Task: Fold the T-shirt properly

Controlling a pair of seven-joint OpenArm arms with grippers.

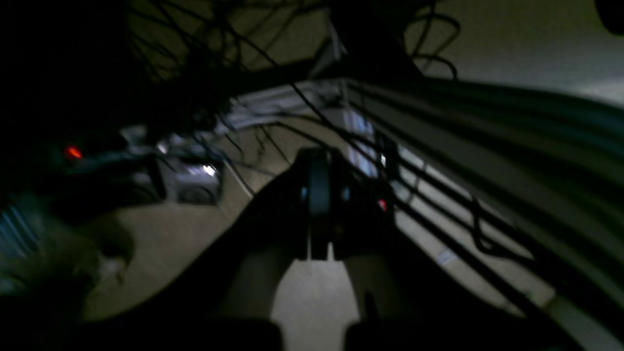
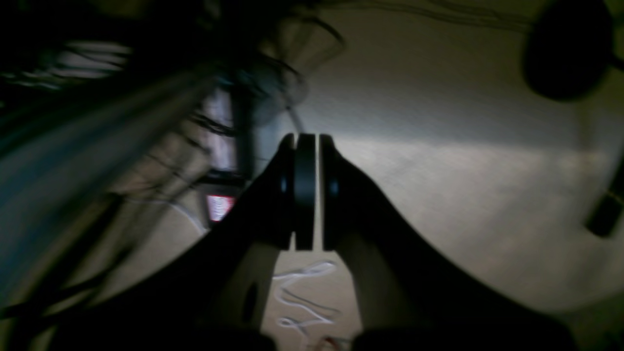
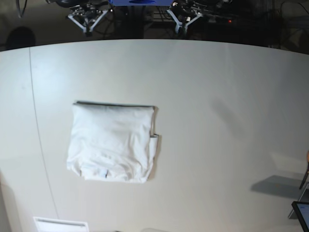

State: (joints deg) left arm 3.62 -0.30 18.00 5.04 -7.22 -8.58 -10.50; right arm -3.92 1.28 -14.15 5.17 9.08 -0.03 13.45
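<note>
We find the T-shirt lying alone on the tabletop, gathered into a compact, roughly rectangular packet. Its straight folded edge faces the far side of the table; its looser hems face the near side. One layer protrudes slightly along the packet's side that faces the left arm's half of the base view.

Both grippers appear at the top of the base view. Both wrist cameras look out on a dim floor, cables and frame members, not on the table, so we judge both arms to be parked well away from the cloth.

The left gripper shows its pads pressed together with nothing between them. The right gripper is likewise clenched on nothing; only a thin light seam shows between its pads. A loose white cord lies on the floor below it, not held.

The governing relation: the packet sits toward the right arm's half of the table, so in our judgement the right arm would be the nearer for any further handling. The packet's longer axis appears to run from left to right, though only slightly, so we cannot call it firmly.

We judge the fold essentially complete; the protruding layer is the only visible irregularity.
</note>
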